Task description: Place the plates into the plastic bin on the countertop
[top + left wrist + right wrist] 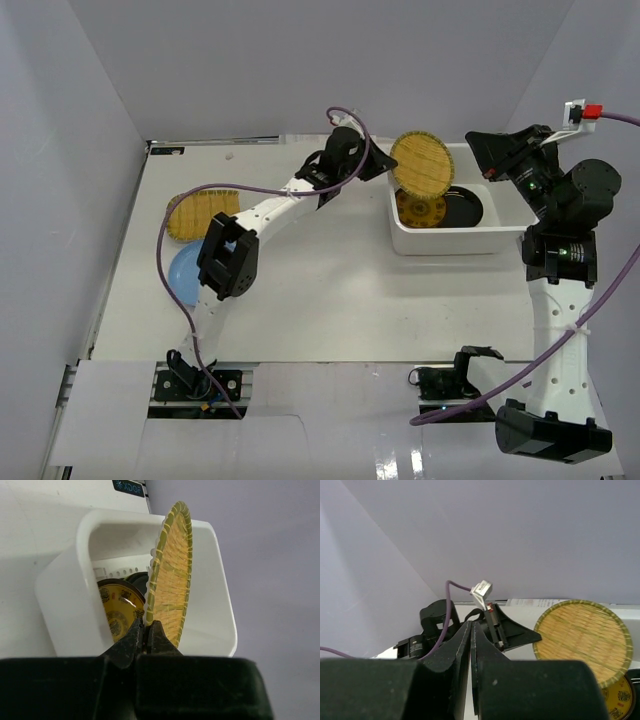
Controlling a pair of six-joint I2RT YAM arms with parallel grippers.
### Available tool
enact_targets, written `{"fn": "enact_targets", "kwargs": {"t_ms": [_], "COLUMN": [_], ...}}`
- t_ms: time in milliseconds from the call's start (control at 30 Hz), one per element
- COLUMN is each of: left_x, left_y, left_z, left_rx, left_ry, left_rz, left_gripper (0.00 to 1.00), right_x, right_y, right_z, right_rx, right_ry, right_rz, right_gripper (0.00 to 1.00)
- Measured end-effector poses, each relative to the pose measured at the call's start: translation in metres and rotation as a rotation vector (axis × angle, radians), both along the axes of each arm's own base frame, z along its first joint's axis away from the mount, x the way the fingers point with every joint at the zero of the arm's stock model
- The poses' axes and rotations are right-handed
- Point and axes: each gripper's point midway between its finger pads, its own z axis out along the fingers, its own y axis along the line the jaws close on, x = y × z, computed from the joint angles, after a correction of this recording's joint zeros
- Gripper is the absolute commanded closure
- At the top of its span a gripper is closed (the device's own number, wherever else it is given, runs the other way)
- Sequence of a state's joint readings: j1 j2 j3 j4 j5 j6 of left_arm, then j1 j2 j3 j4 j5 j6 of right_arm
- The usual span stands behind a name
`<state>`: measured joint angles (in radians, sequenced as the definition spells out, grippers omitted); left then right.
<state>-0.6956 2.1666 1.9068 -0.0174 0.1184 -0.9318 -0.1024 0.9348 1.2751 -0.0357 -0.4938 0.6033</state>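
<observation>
Round woven bamboo plate (422, 165) hangs on edge at upper centre of the overhead view, over the left end of the plastic bin (455, 243), its rim pinched by the left jaws. That thin rim hold could let it swivel or slip. Released this upright, it may catch the bin's wall and tip onto the worktop (330, 300), or stand leaning on the gold-patterned plate (420, 208) inside. Straw-yellow weave, green-bound rim. The right jaws, upper right, are pressed together, empty.

- Round bamboo plate (422, 165): on edge above white bin (455, 240), upper right.
- Gold-patterned plate (420, 208), black plate (462, 207): inside bin.
- Squarish bamboo plate (200, 213), blue plate (185, 272): countertop (330, 290), left.
</observation>
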Motion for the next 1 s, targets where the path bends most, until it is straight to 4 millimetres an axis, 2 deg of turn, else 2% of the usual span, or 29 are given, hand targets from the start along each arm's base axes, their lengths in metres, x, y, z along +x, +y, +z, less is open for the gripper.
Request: {"fn": "enact_targets", "kwargs": {"t_ms": [100,233,267,300,333,367,400,433,467,533,700,767,833,867,933,1000], "left_x": [0.004,-0.003,-0.006,-0.008,-0.009,-0.009,-0.009,-0.008,-0.009,-0.008,-0.003,0.000,0.000,0.001,0.002,0.002], "left_y": [-0.025,-0.040,-0.040,-0.041,-0.041,-0.041,-0.044,-0.045,-0.045,-0.044,-0.032,-0.017,0.013,0.032,0.087,0.155], "left_z": [-0.014,-0.037,-0.042,-0.044,-0.045,-0.044,-0.036,-0.026,-0.021,-0.011,0.001,0.010,0.018,0.025,0.034,0.044], "left_rx": [0.021,0.059,0.070,0.077,0.083,0.085,0.053,0.040,0.043,0.031,0.049,0.053,0.070,0.078,0.096,0.111], "left_ry": [0.010,0.048,0.059,0.070,0.068,0.060,0.050,0.028,0.011,-0.010,-0.044,-0.053,-0.045,-0.045,-0.040,-0.033], "left_rz": [-0.033,-0.066,-0.072,-0.077,-0.083,-0.089,-0.101,-0.103,-0.109,-0.111,-0.115,-0.106,-0.078,-0.055,0.019,0.127], "left_gripper": [1.00,1.00,0.93,0.80,0.52,0.38,0.28,0.10,0.03,0.02,0.02,0.02,0.02,0.02,0.02,0.03], "right_x": [0.008,0.016,0.018,0.019,0.021,0.022,0.023,0.024,0.024,0.025,0.026,0.026,0.026,0.024,0.021,0.011], "right_y": [0.002,0.003,0.003,0.003,0.003,0.002,0.002,0.002,0.002,0.003,0.009,0.020,0.042,0.060,0.107,0.168], "right_z": [-0.016,-0.039,-0.044,-0.049,-0.053,-0.057,-0.060,-0.062,-0.065,-0.070,-0.076,-0.079,-0.084,-0.089,-0.103,-0.124], "right_rx": [0.002,0.004,0.005,0.006,0.006,0.007,0.007,0.007,0.008,0.008,0.007,0.003,-0.012,-0.025,-0.062,-0.109], "right_ry": [0.037,0.089,0.102,0.113,0.122,0.132,0.136,0.141,0.145,0.155,0.165,0.169,0.178,0.188,0.221,0.259], "right_rz": [0.014,0.019,0.019,0.019,0.018,0.017,0.015,0.015,0.013,0.016,0.037,0.067,0.128,0.180,0.285,0.422], "right_gripper": [0.91,0.89,0.89,0.87,0.86,0.85,0.83,0.81,0.80,0.76,0.66,0.65,0.61,0.59,0.55,0.50]}}
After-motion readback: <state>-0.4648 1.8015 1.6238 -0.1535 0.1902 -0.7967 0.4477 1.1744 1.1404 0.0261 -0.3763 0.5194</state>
